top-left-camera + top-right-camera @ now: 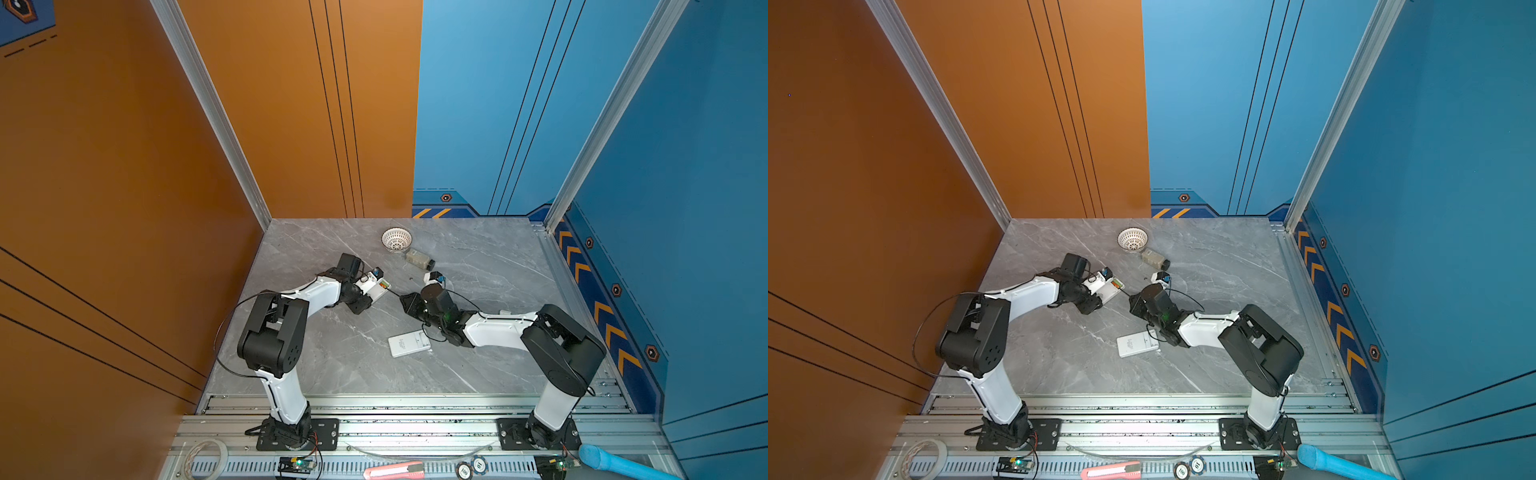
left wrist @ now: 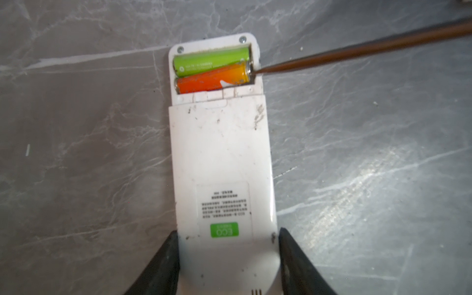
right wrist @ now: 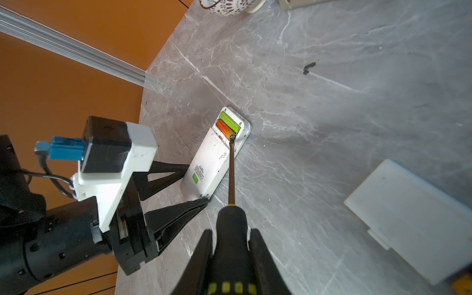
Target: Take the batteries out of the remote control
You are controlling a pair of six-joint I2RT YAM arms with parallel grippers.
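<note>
Steadying the remote [image 2: 219,153], left gripper [image 2: 228,232] clamps it so right gripper [image 3: 231,232], clenching a screwdriver [image 3: 232,173], can lever the orange battery [image 2: 212,79].

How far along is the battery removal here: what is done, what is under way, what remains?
Done: the remote control lies with its battery compartment open, its other end clamped by the left gripper. In hand: the right gripper holds the screwdriver, tip against the end of the orange battery. Left: the orange battery and the green battery both sit in the compartment; neither is out.
</note>
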